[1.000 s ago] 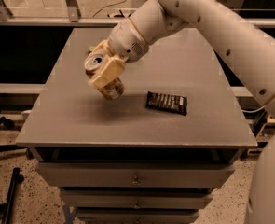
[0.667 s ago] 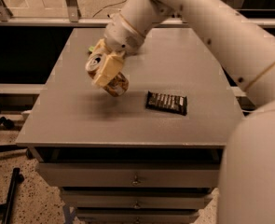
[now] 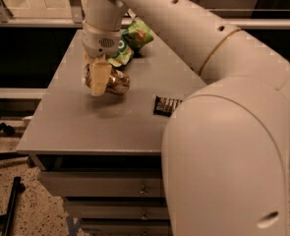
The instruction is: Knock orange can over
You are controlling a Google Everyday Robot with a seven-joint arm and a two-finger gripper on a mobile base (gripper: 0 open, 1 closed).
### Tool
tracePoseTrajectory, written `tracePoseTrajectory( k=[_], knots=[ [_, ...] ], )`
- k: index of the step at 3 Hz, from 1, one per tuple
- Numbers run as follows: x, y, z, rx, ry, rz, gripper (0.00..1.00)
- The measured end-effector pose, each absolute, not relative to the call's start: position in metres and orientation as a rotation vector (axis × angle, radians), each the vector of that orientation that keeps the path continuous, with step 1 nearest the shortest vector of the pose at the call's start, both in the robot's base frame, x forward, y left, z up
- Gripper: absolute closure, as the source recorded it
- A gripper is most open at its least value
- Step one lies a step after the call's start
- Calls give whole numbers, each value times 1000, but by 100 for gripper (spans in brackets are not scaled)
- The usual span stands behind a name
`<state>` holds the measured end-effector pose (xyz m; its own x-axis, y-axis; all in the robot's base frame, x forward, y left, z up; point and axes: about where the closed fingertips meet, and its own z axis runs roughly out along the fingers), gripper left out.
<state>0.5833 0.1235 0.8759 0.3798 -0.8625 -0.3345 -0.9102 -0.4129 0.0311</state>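
Observation:
The orange can (image 3: pixel 117 83) is tipped over on its side just above the left-middle of the grey table (image 3: pixel 85 127), its crumpled tan body sticking out to the right of my gripper. My gripper (image 3: pixel 96 77) comes down from above and is shut on the can's left part, with one cream finger (image 3: pixel 100 75) across the front of it. The can's top end shows to the left of the fingers. A shadow lies on the table just below them.
A green snack bag (image 3: pixel 134 37) lies at the back of the table, right behind the gripper. A flat dark candy bar (image 3: pixel 166 104) lies to the right, partly hidden by my arm (image 3: pixel 233 132), which fills the right foreground. Drawers (image 3: pixel 100 186) sit under the tabletop.
The arm now fills the right side. The can has gone from steeply tilted to lying nearly flat, still in the gripper. The green bag has come into view.

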Motion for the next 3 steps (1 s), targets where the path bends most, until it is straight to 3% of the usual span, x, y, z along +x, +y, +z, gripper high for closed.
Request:
tracePoseTrajectory(
  k=[1,3],
  knots=[
    [590,143,861,-2563,1612,333,100],
    [584,173,831,-2655,1608,297,100]
  ],
)
